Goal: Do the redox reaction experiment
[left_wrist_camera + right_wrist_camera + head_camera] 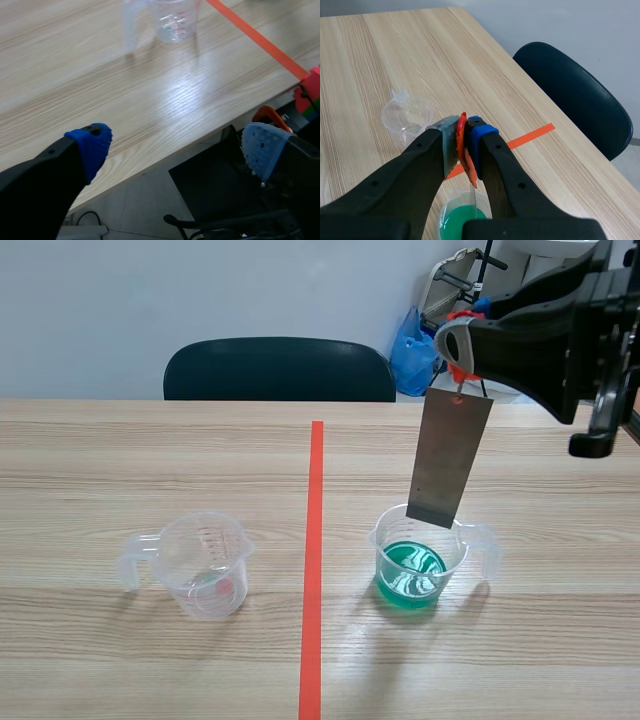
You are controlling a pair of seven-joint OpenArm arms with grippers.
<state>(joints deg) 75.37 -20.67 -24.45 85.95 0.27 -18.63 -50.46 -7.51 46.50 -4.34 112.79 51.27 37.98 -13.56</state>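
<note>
Over the green beaker (416, 574), right claw (463, 134) clamps the clip (469, 170) bearing the plate (450, 455); left claw (177, 147) gapes empty.

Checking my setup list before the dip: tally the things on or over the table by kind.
Beakers: 2 (empty beaker, green beaker)
Plate: 1
Clip: 1
Total: 4

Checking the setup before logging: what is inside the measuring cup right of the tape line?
Green liquid fills the bottom of the cup. The metal strip hanging from the right fingers covers the cup's far rim, so whether its tip is inside cannot be told.
</note>
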